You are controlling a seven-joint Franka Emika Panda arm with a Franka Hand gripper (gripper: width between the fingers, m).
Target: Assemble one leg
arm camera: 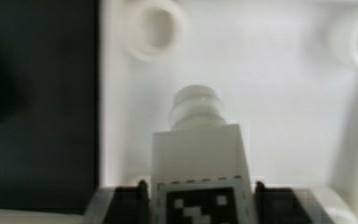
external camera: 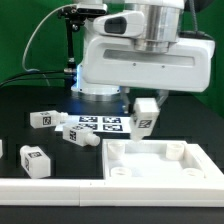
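Note:
My gripper [external camera: 146, 113] is shut on a leg [external camera: 146, 119], a small white block with a black-and-white tag, and holds it just above the back edge of the large white panel [external camera: 150, 163]. In the wrist view the held leg [arm camera: 201, 150] sits between my fingers with its round peg pointing at the panel [arm camera: 265, 90], between two round corner holes [arm camera: 153, 28]. Three more legs lie on the black table at the exterior view's left: one [external camera: 43, 119], one [external camera: 81, 138] and one [external camera: 36, 158].
The marker board [external camera: 97, 125] lies flat behind the panel, in front of the arm's base. A white rail [external camera: 50, 186] runs along the front edge. A green wall stands behind the arm.

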